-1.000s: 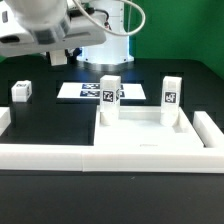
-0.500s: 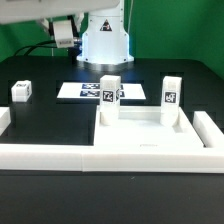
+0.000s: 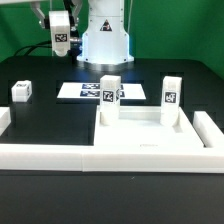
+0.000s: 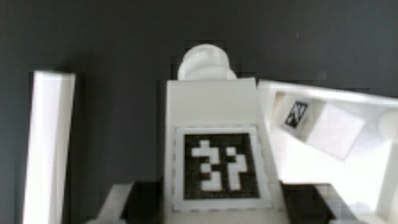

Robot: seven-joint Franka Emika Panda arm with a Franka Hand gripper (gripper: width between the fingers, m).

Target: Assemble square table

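Observation:
The white square tabletop lies in the front middle, inside the border wall. Two white tagged legs stand upright at its far corners, one on the exterior view's left and one on its right. A fourth small tagged leg lies on the black table at the left. My gripper is high at the back left, shut on a tagged leg. In the wrist view this leg fills the middle between my dark fingers, with my gripper closed round it.
The long low white border wall runs along the front, with ends at the left and right. The marker board lies behind the tabletop. The robot base stands at the back. The wrist view shows a white bar and another tagged white part.
The arm has swung away from the near upper left toward the back. The gripper with the tagged leg in it has come into view at the upper left.

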